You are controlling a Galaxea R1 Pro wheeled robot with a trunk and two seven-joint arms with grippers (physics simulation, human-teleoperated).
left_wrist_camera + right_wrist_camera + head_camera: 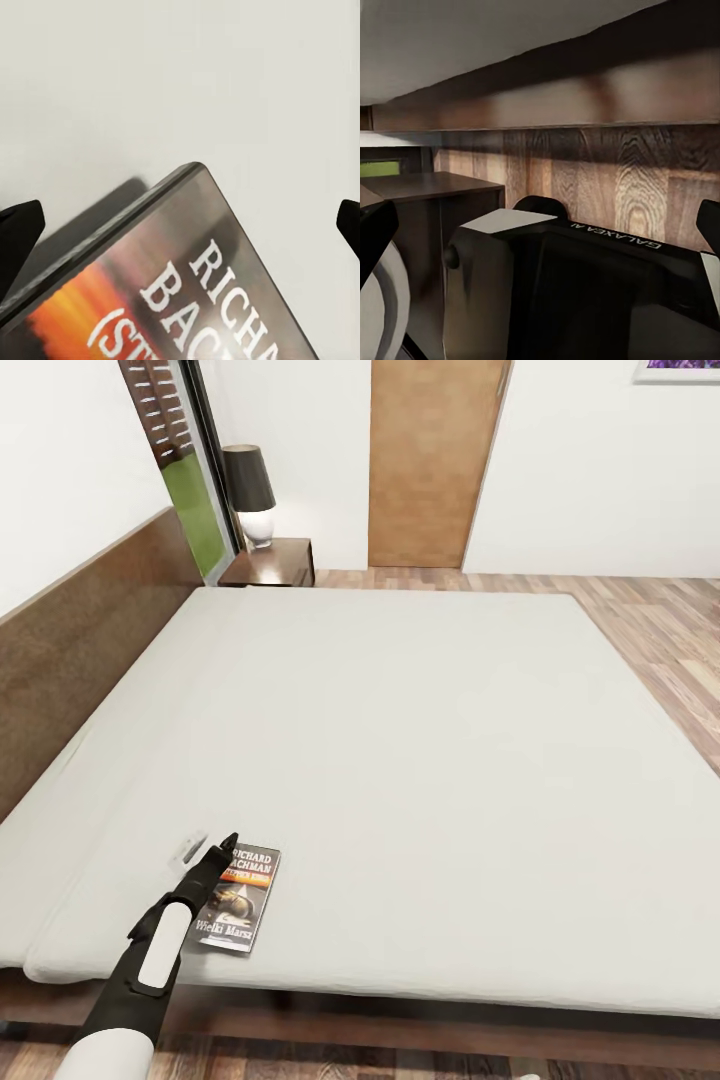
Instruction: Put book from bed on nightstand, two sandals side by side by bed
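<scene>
Clearly "RICHARD BACHMAN" on book (240,897)

A home bedroom, rendered in simulation. Large low bed (400,780) with plain off-white mattress, dark wooden platform frame and long brown headboard (80,650) along the white wall. Glossy reddish-brown nightstand (275,563) at the far corner, carrying a black-shaded, white-based lamp (250,495). Light wood-plank floor (660,630), plain brown wooden door (430,460), corner of a framed purple picture (678,370), louvred shutter (160,410) beside a window.
</scene>
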